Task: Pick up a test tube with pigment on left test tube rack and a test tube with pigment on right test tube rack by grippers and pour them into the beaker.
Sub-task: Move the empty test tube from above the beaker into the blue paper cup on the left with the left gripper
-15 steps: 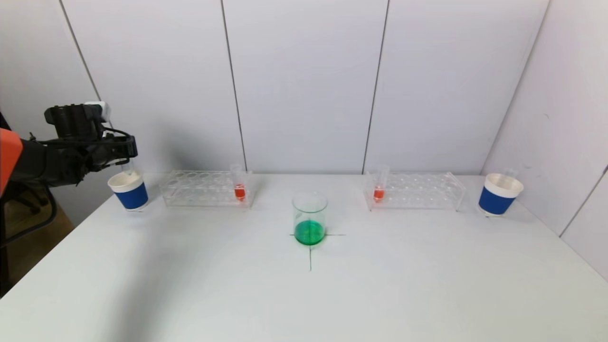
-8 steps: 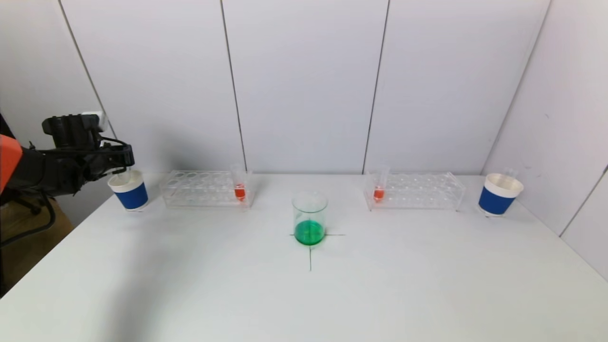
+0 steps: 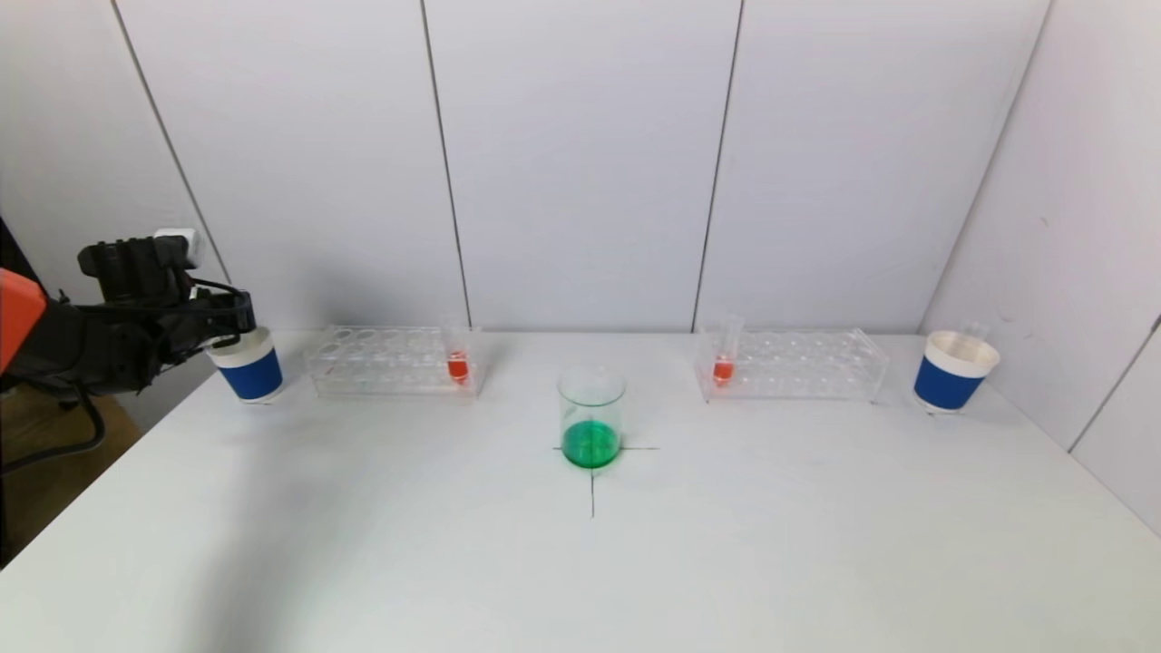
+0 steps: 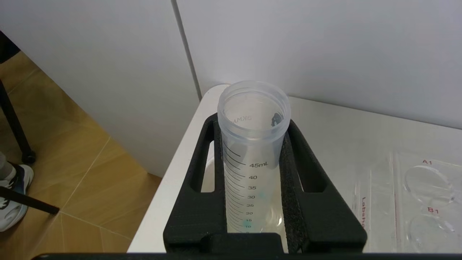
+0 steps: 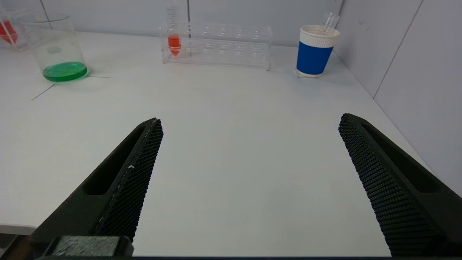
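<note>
Bright, even light falls from above, with no hard glare on the white tabletop (image 3: 580, 562). Shadows are soft: a broad grey one lies along the tabletop's left side and up the wall behind the left cup (image 3: 247, 365), and a faint one sits beside the right cup (image 3: 951, 370). The beaker (image 3: 590, 416) is sharp. In the right wrist view the gripper (image 5: 249, 126) mesh is crisp.
</note>
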`<move>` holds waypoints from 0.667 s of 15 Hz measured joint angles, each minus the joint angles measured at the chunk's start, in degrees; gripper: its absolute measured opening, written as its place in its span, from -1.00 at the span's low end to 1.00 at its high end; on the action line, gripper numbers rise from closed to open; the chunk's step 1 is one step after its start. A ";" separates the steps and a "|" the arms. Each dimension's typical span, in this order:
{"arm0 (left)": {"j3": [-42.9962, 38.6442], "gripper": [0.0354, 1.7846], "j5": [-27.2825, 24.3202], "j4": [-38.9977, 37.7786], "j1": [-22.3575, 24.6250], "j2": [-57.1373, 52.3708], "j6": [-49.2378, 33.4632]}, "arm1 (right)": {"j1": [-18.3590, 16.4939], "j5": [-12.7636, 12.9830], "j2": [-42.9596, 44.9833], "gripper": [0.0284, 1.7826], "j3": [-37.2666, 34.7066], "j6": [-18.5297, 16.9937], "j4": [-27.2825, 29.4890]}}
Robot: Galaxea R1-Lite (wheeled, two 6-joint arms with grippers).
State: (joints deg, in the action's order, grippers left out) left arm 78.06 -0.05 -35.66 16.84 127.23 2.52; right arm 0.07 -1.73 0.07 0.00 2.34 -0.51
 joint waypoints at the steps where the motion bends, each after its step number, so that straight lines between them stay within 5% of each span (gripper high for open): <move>1: -0.22 -0.54 -0.02 -0.01 0.02 -0.05 0.00 | 0.00 0.00 0.00 0.99 0.00 0.00 0.00; 10: -0.99 -0.54 -0.05 0.02 0.02 -0.17 0.01 | 0.00 0.00 0.00 0.99 0.00 -0.02 0.00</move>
State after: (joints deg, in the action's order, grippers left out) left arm 77.07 -0.10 -35.63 16.86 127.06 2.54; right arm 0.07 -1.73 0.07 0.00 2.32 -0.51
